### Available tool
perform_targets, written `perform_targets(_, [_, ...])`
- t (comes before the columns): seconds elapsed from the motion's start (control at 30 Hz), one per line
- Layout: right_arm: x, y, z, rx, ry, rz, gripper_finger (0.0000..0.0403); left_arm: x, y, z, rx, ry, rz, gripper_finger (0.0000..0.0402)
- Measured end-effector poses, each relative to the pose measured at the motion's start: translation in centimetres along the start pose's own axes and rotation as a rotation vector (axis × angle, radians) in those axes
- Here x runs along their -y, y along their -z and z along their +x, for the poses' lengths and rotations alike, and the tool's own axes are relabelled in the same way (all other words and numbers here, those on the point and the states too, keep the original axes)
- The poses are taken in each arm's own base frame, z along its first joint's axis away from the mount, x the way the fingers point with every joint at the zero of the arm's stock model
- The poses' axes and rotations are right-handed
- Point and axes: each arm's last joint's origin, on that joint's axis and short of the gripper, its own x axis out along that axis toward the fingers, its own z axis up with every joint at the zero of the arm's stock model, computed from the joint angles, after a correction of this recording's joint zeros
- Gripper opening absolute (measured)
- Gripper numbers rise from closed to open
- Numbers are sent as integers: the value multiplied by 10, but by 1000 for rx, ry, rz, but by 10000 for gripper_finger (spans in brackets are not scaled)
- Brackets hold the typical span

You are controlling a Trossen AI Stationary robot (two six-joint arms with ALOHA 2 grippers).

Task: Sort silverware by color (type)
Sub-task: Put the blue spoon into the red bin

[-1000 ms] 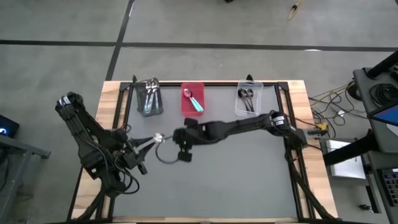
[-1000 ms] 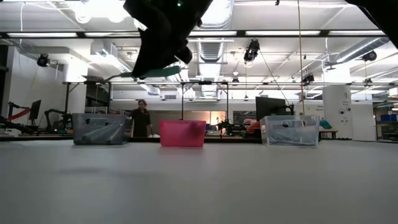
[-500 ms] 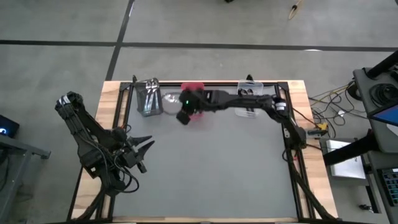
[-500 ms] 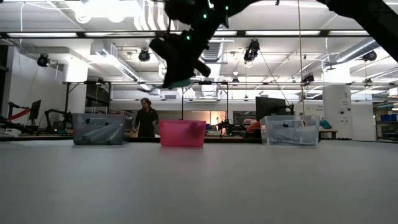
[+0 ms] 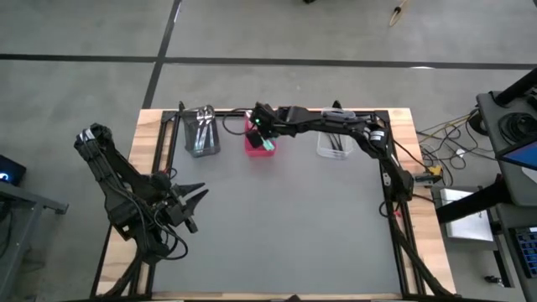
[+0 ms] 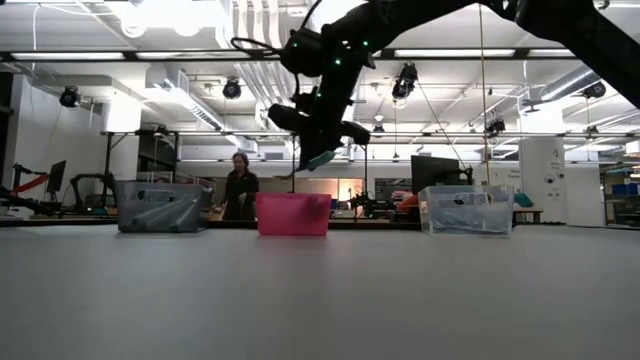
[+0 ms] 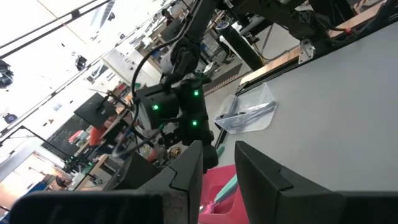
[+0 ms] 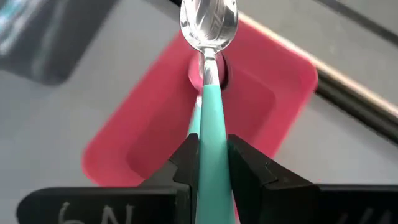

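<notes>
A spoon with a silver bowl and a teal handle is up in the air over the red bin at the table's far edge. My right gripper is shut on it, also seen in the low view as the right gripper above the red bin. Another teal-handled spoon lies in that bin. My left gripper stays near the table's left edge, fingers apart, and has nothing between them in the left wrist view. My right gripper pinches the spoon's teal handle between its two fingers. The fingers slant down toward the table's far side, and the handle runs along them, with the bowl pointing away from the wrist. The spoon is lifted clear, above the red bin.
A grey bin with spoons stands left of the red one, and a clear bin with dark spoons stands to its right, all along the far edge. A person shows in the room beyond the table.
My right gripper has swung from the table's middle, near the left gripper, toward the far edge until it is over the red bin. It has rolled on the way and carried the teal-handled spoon along, clear of the table.
</notes>
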Motion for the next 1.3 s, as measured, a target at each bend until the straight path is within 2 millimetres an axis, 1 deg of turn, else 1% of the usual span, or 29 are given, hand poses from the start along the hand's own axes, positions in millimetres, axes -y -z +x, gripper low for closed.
perform_targets(0.17, [2, 5, 0, -48, 17, 55, 51, 0, 0, 0, 0, -1, 1, 76])
perform_targets(0.63, [3, 8, 3, -72, 13, 71, 51, 0, 0, 0, 0, 0, -1, 76])
perform_targets(0.93, [6, 20, 14, -101, 31, 59, 51, 0, 0, 0, -1, 1, -2, 76])
perform_targets(1.3, [6, 27, 29, -54, 2, 43, 51, 0, 0, 0, -1, 1, -2, 76])
